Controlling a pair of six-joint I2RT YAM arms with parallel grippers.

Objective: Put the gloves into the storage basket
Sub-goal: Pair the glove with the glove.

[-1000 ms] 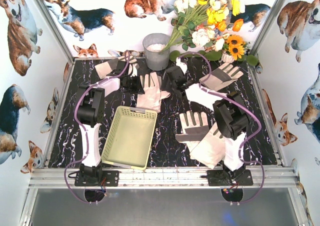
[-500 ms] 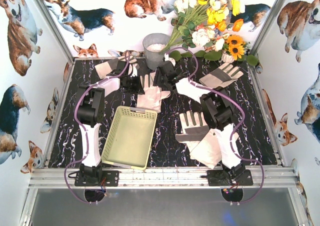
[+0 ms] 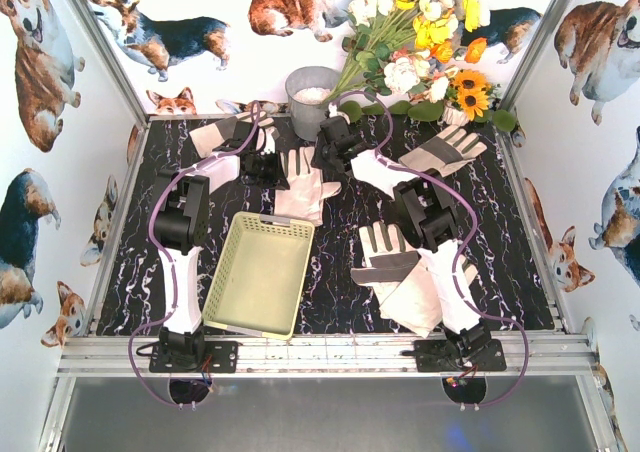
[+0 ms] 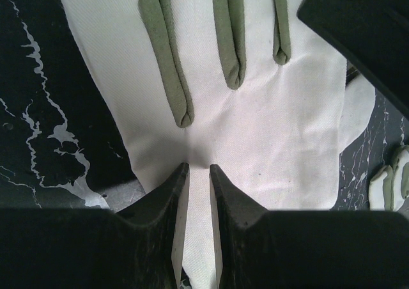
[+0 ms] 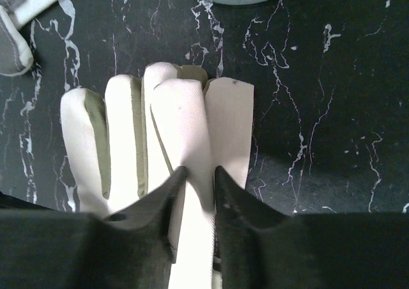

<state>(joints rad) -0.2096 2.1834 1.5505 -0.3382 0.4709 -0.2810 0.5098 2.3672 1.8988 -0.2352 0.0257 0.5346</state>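
The storage basket (image 3: 260,272) sits by the table's (image 3: 515,262) front edge, left of centre. Behind it and to its right lie gloves (image 3: 300,190), with a bucket (image 3: 313,104) at the back edge.

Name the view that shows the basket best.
Top external. The whole basket shows there, rim to rim, and it is empty. Neither wrist view shows any of it.
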